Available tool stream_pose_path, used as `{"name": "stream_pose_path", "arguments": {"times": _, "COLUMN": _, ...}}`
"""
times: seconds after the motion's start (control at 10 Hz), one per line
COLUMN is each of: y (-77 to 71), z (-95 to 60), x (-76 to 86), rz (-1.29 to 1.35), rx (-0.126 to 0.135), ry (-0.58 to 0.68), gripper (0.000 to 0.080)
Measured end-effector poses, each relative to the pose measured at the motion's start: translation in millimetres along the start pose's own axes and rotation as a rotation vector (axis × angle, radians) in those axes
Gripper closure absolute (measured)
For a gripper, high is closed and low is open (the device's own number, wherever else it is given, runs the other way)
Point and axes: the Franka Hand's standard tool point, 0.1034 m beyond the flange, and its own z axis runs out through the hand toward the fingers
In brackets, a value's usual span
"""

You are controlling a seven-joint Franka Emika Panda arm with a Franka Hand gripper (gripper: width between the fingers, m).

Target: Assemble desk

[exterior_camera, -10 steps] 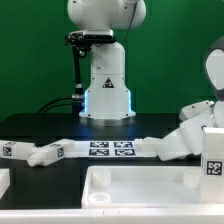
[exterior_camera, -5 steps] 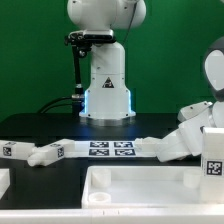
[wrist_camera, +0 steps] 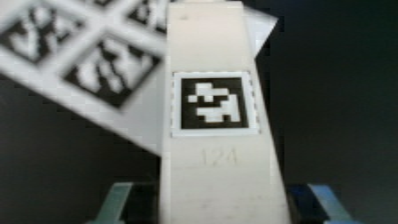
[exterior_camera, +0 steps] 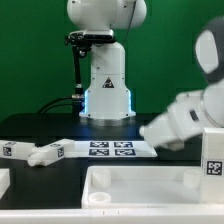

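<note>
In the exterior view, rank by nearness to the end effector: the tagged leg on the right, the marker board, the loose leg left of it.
1. Tagged leg, exterior view's right edge, in the end effector.
2. Marker board, middle.
3. Loose leg, left of the board.

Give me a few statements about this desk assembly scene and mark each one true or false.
1. A tagged white leg sits between the fingers of the gripper. True.
2. The marker board lies flat on the black table. True.
3. The backdrop behind the robot is red. False: it is green.
4. Every leg is already fixed to the desk. False: loose legs lie on the table at the exterior view's left, apart from the tabletop panel.
</note>
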Motion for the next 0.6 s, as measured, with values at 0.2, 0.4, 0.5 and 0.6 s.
{"name": "stream_pose_path", "arguments": {"times": 0.2, "y": 35.2, "z": -38.0, "x": -37.1, "rz": 0.031, "rx": 0.07, "ry": 0.157, "gripper": 0.0515}}
{"name": "stream_pose_path", "arguments": {"times": 0.4, "y": 44.6, "z": -39.5, "x": -38.8, "rz": 0.052, "rx": 0.062, "ry": 0.335, "gripper": 0.0515}}
{"name": "stream_pose_path", "arguments": {"times": 0.5, "y": 44.8, "z": -40.6, "x": -35.4, "rz": 0.051, "rx": 0.053, "ry": 0.392, "gripper": 0.0515}}
{"name": "stream_pose_path", "arguments": {"times": 0.6, "y": 48.2, "z": -44.7, "x": -33.5, "rz": 0.059, "rx": 0.041, "ry": 0.482, "gripper": 0.0515}}
